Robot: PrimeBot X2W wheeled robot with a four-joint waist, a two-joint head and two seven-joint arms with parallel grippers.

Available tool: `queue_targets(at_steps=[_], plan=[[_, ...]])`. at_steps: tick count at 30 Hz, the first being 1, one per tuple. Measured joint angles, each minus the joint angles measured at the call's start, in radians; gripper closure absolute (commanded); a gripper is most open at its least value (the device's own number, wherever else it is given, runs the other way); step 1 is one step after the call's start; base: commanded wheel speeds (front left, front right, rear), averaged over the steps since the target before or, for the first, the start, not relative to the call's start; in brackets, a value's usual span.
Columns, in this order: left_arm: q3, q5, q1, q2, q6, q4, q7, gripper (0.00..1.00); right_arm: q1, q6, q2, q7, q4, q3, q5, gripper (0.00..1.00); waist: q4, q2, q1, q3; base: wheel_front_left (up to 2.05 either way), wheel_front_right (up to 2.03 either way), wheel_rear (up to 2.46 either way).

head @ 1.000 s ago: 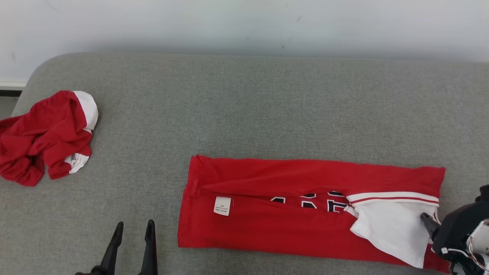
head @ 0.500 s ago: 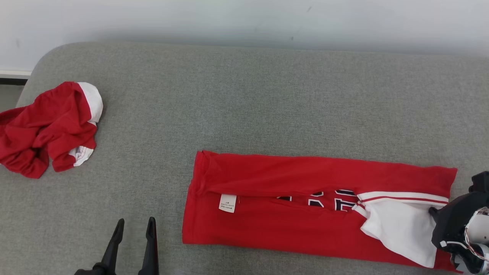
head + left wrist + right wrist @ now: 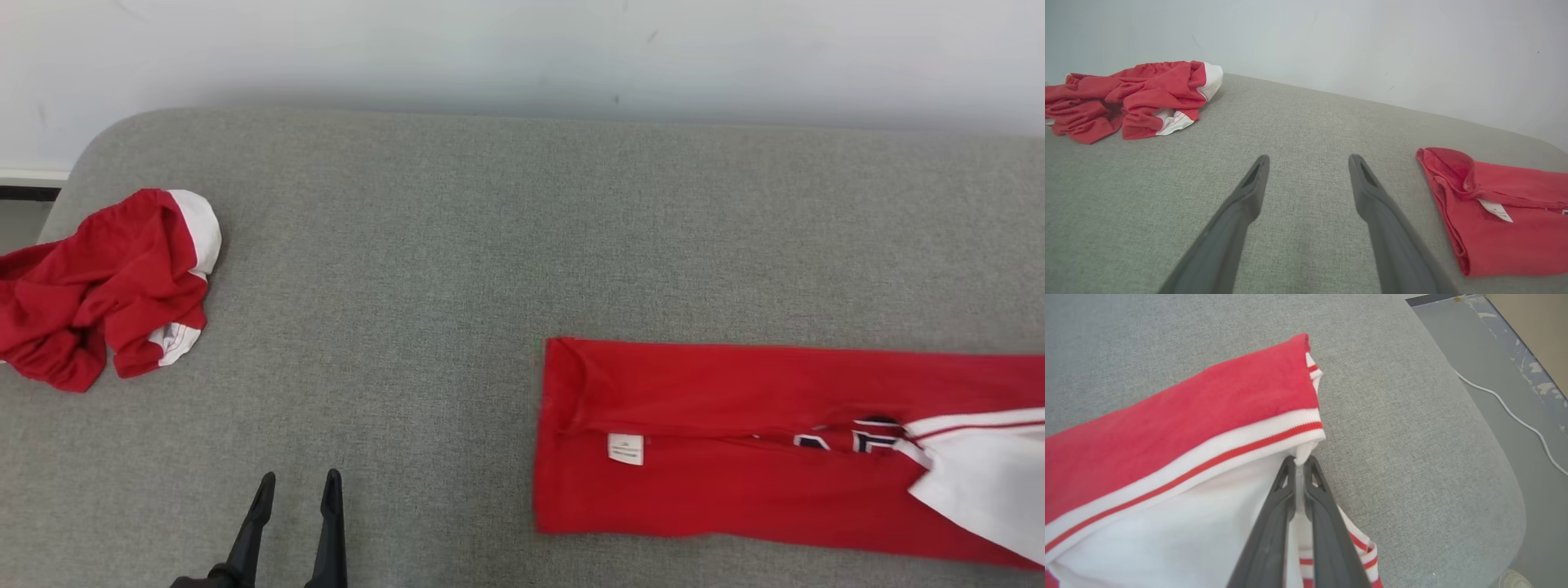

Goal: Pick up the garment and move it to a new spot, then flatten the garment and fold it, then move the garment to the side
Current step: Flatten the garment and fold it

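The garment (image 3: 735,457), a red jersey with white trim, dark lettering and a small white label, lies folded into a long strip on the grey cushion (image 3: 490,245), running off the right edge of the head view. My right gripper (image 3: 1300,459) is shut on the white fabric at the strip's right end (image 3: 1188,424). My left gripper (image 3: 298,482) stands open near the front edge, left of the garment's folded end (image 3: 1506,228) and apart from it; in the left wrist view the left gripper (image 3: 1308,159) has nothing between its fingers.
A second crumpled red and white garment (image 3: 98,286) lies at the cushion's far left (image 3: 1126,98). A white wall runs behind. Past the cushion's rounded right end is grey floor with a white cable (image 3: 1515,416).
My right gripper has shut on the garment's white end and dragged the whole strip to the right. The left gripper and the crumpled pile stay put.
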State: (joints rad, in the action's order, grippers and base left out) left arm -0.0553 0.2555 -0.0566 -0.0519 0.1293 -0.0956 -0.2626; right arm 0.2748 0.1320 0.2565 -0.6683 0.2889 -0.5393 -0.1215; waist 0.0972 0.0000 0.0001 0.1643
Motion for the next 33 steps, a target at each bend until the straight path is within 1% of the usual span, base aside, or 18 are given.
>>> queue_targets(at_steps=[4,6,9,13,17,22,27,33], plan=[[-0.009,0.002,-0.001,0.0,0.0,-0.003,0.0,0.0,-0.038,0.0,-0.001,-0.019,-0.042,-0.045,0.055,1.0,0.003,0.0,0.0,-0.014,0.0,0.0,0.0],[-0.01,0.003,-0.004,0.0,0.0,-0.005,0.0,0.0,-0.051,0.0,-0.003,-0.028,-0.071,-0.044,0.071,1.0,0.004,0.0,0.0,-0.022,0.0,0.0,0.0],[-0.014,0.017,-0.008,0.0,0.0,-0.008,0.0,0.0,-0.061,0.0,-0.02,-0.046,-0.117,-0.013,0.067,1.0,0.003,0.0001,0.0,-0.036,0.0,0.0,0.0],[-0.021,0.026,-0.022,0.0,0.0,-0.013,0.0,0.0,-0.076,0.0,-0.054,-0.1,-0.18,0.095,-0.001,1.0,0.005,0.0,-0.0001,-0.057,0.0,0.0,0.0],[-0.028,0.029,-0.025,0.0,0.0,-0.019,0.0,0.0,-0.1,0.0,-0.052,-0.151,-0.238,0.226,-0.035,1.0,0.012,0.0,-0.0001,-0.077,0.0,0.0,0.0],[-0.04,0.038,-0.033,0.001,0.0,-0.026,0.0,0.0,-0.107,0.0,-0.046,-0.192,-0.262,0.39,-0.069,1.0,0.03,0.0,-0.0001,-0.097,0.0,0.0,0.0],[-0.04,0.044,-0.041,0.001,0.0,-0.028,0.0,0.0,-0.064,0.0,-0.051,-0.199,-0.226,0.541,-0.109,1.0,0.052,-0.0001,-0.0001,-0.11,0.0,0.0,0.0],[-0.046,0.047,-0.04,0.001,0.0,-0.031,0.0,0.0,0.02,0.0,-0.106,-0.174,-0.127,0.665,-0.142,1.0,0.078,0.0,-0.0001,-0.111,0.0,0.0,0.0]])
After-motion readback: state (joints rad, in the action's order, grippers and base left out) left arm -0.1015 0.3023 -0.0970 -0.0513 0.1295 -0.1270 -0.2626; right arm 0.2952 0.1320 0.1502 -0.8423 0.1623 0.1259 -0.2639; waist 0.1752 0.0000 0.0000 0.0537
